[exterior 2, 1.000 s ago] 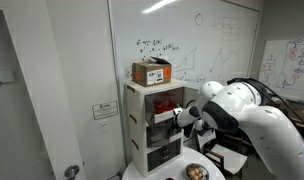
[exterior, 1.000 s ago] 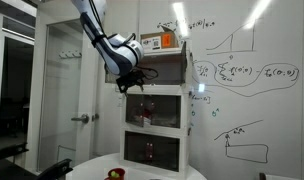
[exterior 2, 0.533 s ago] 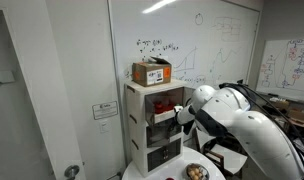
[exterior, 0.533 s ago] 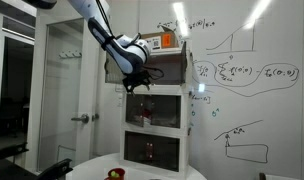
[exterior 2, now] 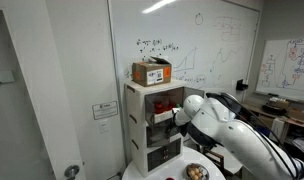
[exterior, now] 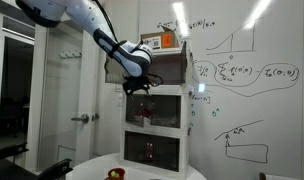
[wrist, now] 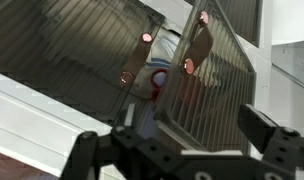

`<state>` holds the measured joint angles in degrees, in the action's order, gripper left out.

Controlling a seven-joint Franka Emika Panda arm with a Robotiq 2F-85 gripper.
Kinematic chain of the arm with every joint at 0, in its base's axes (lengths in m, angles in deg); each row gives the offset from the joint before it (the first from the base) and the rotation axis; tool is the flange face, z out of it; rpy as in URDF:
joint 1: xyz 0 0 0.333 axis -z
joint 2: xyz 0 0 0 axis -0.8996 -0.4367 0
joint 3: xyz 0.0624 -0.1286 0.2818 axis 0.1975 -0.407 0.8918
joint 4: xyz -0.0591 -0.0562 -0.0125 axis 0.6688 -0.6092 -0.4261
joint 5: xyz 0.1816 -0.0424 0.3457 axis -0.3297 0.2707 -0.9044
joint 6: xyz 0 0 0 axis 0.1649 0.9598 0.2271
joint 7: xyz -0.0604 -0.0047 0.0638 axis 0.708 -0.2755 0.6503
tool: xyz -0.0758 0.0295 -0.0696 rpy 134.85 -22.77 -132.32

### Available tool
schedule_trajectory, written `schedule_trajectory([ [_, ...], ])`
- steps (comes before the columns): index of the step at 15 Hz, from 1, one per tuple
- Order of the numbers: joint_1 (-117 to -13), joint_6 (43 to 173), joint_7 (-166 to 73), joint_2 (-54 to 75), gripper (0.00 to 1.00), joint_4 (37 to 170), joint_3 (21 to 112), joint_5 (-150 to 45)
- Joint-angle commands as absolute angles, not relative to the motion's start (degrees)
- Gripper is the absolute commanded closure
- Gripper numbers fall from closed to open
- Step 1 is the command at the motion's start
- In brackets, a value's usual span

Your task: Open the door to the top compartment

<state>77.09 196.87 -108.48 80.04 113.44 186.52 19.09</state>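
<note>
Just short of the ribbed door [wrist: 222,100] edge, pincer [wrist: 182,160] spread wide, open air before the cabinet [exterior: 157,125].

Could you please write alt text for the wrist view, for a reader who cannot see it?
The open gripper spans the bottom of the frame, its two dark fingers spread wide, close in front of a ribbed translucent door panel seen at a slant. Blurred red and cream items show through the ribbing; what they are cannot be told.
</note>
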Motion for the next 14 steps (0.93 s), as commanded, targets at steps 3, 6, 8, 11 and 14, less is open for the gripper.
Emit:
schedule_trajectory([
  [3, 77.0, 200.2, -120.2, 84.9, 0.00, 107.0, 184.6, 19.8],
  [6, 76.5, 199.7, -123.0, 83.7, 0.00, 106.7, 185.8, 20.2],
  [8, 76.2, 199.0, -124.5, 82.3, 0.00, 106.8, 186.9, 20.5],
  [11, 73.8, 197.7, -130.0, 80.8, 0.00, 108.1, 187.2, 21.5],
  [14, 71.2, 197.3, -135.0, 79.9, 0.00, 108.9, 186.8, 22.5],
])
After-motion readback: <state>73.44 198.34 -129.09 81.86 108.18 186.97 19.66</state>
